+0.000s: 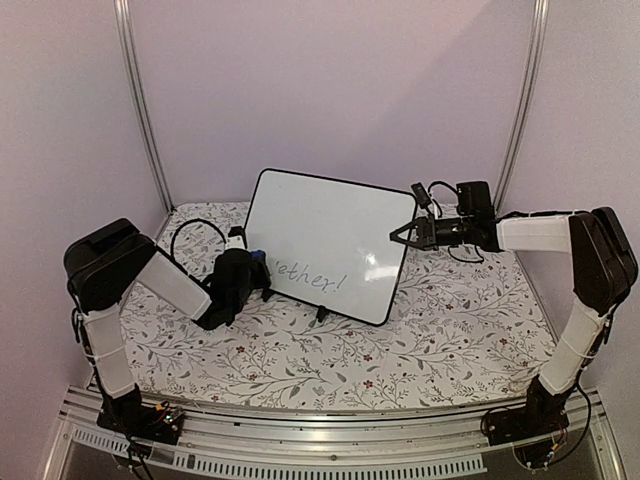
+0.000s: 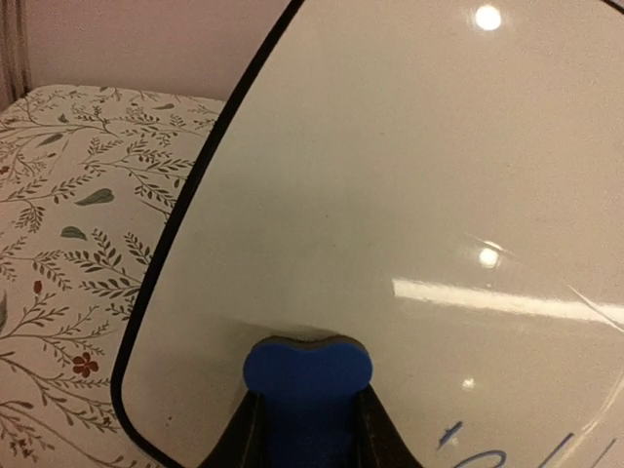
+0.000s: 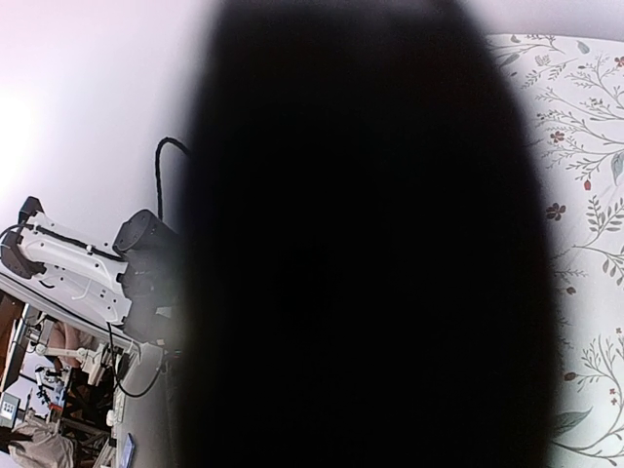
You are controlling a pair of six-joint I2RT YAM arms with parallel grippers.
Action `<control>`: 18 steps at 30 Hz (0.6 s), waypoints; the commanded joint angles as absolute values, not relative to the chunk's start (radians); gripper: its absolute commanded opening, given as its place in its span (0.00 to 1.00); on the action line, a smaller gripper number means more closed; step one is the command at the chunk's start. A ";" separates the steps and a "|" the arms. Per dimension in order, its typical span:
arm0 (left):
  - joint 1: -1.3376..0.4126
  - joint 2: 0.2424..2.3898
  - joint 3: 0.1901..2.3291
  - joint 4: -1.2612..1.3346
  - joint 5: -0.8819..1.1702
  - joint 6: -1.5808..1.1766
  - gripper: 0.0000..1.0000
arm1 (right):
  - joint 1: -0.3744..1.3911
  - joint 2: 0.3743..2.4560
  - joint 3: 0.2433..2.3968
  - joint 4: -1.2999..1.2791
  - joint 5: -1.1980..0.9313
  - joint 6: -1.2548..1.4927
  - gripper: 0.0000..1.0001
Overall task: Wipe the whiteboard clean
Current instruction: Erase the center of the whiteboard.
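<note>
Blue foam of the eraser (image 2: 307, 375) sits clamped in your left gripper (image 2: 307, 402), pressed to the lower left of the whiteboard (image 1: 330, 225), which stands tilted on the floral cloth (image 1: 450, 320) between the arms, with grey handwriting (image 1: 311, 272) reading "ether!" and your right gripper (image 1: 400, 236) closed on its right edge.

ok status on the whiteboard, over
left gripper shut on blue eraser, pressed to whiteboard, lower left. right gripper shut on its right edge. writing partly wiped. nothing in the way.

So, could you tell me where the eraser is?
Top view, left of centre: the eraser sits in the left end effector, at the whiteboard's lower-left corner.
</note>
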State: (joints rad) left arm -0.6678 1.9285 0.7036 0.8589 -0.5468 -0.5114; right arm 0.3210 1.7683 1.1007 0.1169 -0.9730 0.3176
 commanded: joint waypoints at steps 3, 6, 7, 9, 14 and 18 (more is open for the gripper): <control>-0.752 1.995 0.722 0.710 -0.431 -0.490 0.00 | 0.363 1.780 1.085 -0.035 -1.034 0.277 0.00; -0.750 1.995 0.697 0.709 -0.443 -0.507 0.00 | 0.363 1.782 1.085 -0.035 -1.035 0.277 0.00; -0.750 1.993 0.692 0.703 -0.457 -0.512 0.00 | 0.362 1.782 1.085 -0.034 -1.035 0.278 0.00; -0.745 1.990 0.696 0.659 -0.507 -0.536 0.00 | 0.362 1.783 1.086 -0.035 -1.035 0.277 0.00; -0.697 1.981 0.768 0.436 -0.663 -0.608 0.00 | 0.363 1.783 1.086 -0.035 -1.035 0.278 0.00; -0.653 1.968 0.794 0.347 -0.702 -0.630 0.00 | 0.363 1.781 1.085 -0.037 -1.034 0.278 0.00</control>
State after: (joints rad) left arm -0.7139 1.9297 0.7952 0.6594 -0.6666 -0.5957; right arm 0.3206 1.7683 1.1023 0.1181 -0.9596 0.3161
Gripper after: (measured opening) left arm 0.239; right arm 0.043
